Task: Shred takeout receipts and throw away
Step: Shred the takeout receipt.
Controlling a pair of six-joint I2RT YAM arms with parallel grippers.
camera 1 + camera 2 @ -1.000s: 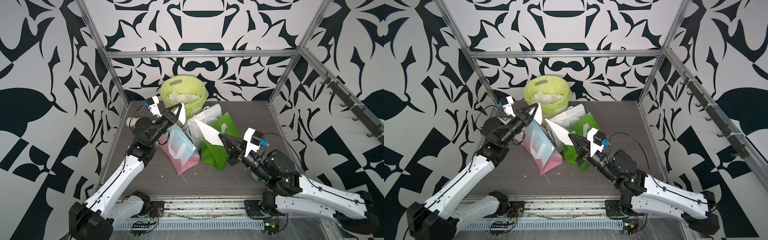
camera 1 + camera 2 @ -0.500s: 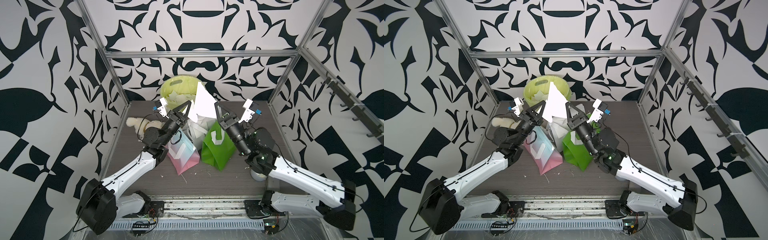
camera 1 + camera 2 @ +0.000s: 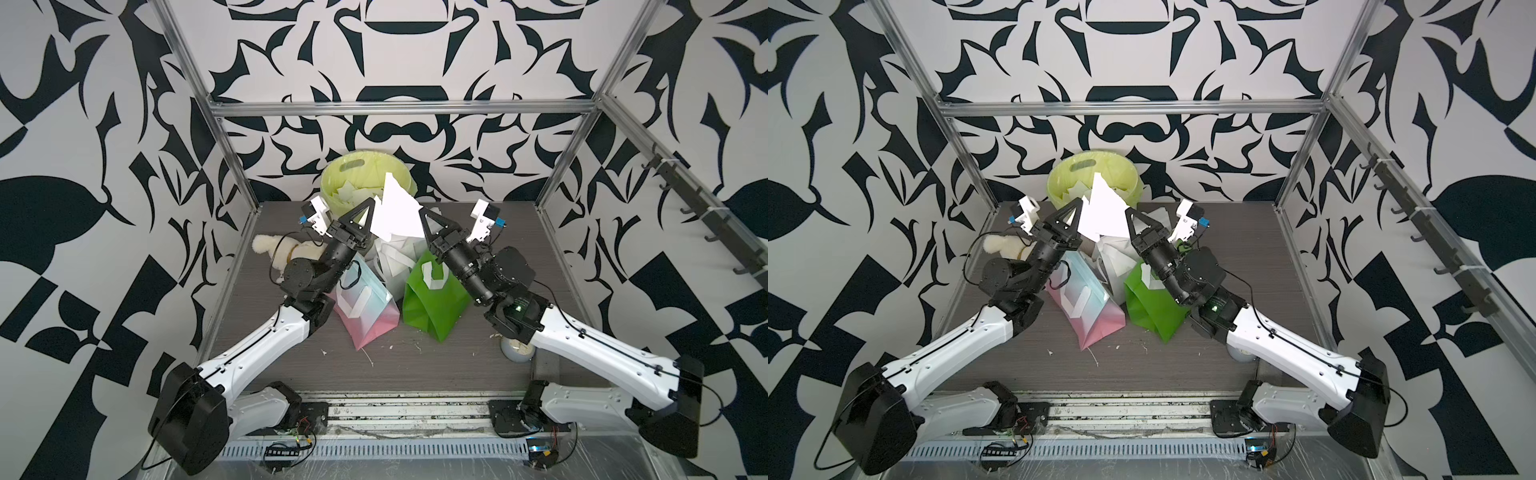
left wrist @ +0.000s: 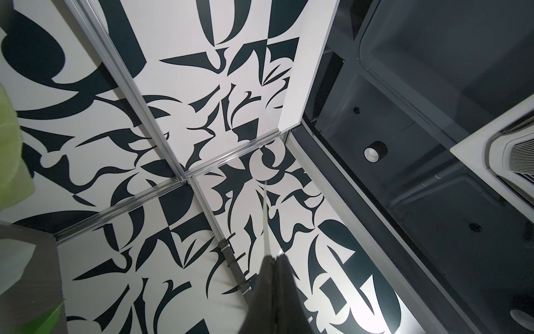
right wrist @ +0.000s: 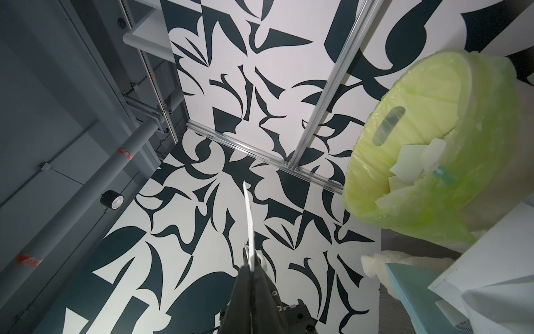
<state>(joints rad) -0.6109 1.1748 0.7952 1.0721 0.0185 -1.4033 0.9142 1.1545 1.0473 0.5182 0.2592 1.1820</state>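
White takeout receipt paper [image 3: 395, 212] [image 3: 1104, 212] hangs in the air between my two raised arms, just in front of the lime-lined bin [image 3: 353, 166] [image 3: 1084, 166]. My left gripper [image 3: 369, 203] [image 3: 1077, 201] is shut on its left edge. My right gripper [image 3: 421, 208] [image 3: 1128, 210] is shut on its right edge. I cannot tell whether this is one sheet or two overlapping pieces. Each wrist view shows a thin paper edge, the receipt [image 4: 265, 219] [image 5: 248, 214], rising from shut jaws: left gripper [image 4: 273, 258], right gripper [image 5: 249, 264]. Torn white scraps [image 3: 347, 193] [image 5: 410, 164] lie in the bin.
Below the arms stand a pink-and-blue gift bag [image 3: 365, 307], a white gift bag [image 3: 395, 262] and a green gift bag [image 3: 432, 299]. A cream plush toy [image 3: 270, 249] lies at the left. A white cup [image 3: 515, 351] sits under the right arm. Small paper bits [image 3: 365, 357] dot the table.
Both arms rose and swung inward toward the back centre. The paper pieces they held apart a second ago now meet in front of the bin. Both grippers stayed shut.
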